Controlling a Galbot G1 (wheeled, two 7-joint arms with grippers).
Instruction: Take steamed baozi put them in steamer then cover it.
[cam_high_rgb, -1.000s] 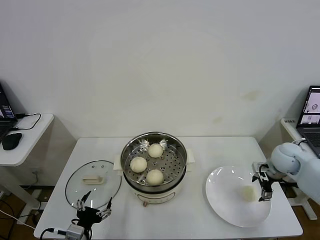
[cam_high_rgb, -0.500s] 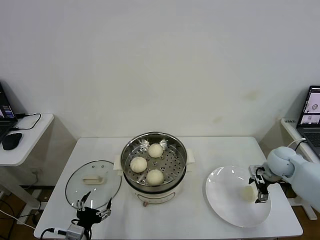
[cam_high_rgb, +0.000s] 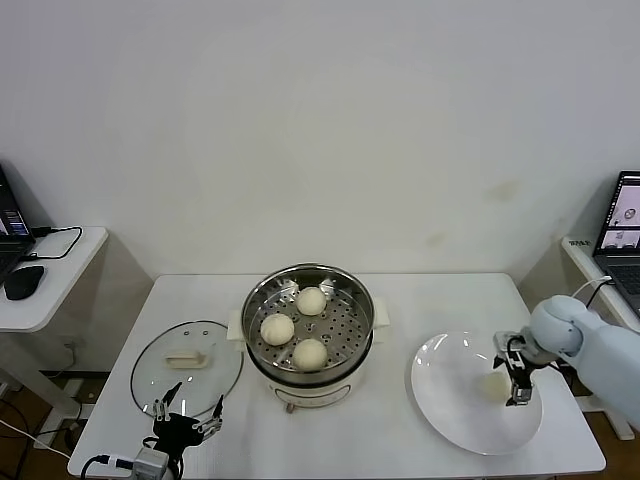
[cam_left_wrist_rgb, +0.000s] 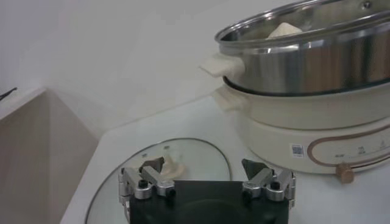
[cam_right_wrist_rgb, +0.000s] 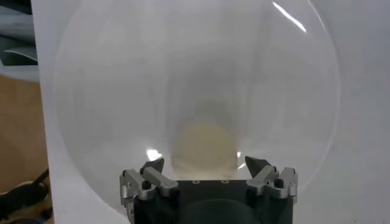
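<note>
White table (cam_high_rgb: 400, 300), head view: three baozi sit in my steamer (cam_high_rgb: 309, 325); the fourth baozi (cam_high_rgb: 494, 386) lies on the plate (cam_high_rgb: 450, 400), my right gripper (cam_high_rgb: 512, 378) over it; cover (cam_high_rgb: 186, 366) beside the steamer. Left wrist view: left gripper (cam_left_wrist_rgb: 207, 180) spread, idle above the cover (cam_left_wrist_rgb: 195, 155). Right wrist view: fingers apart, straddling the baozi (cam_right_wrist_rgb: 203, 145); I judge closing and lifting comes next.
</note>
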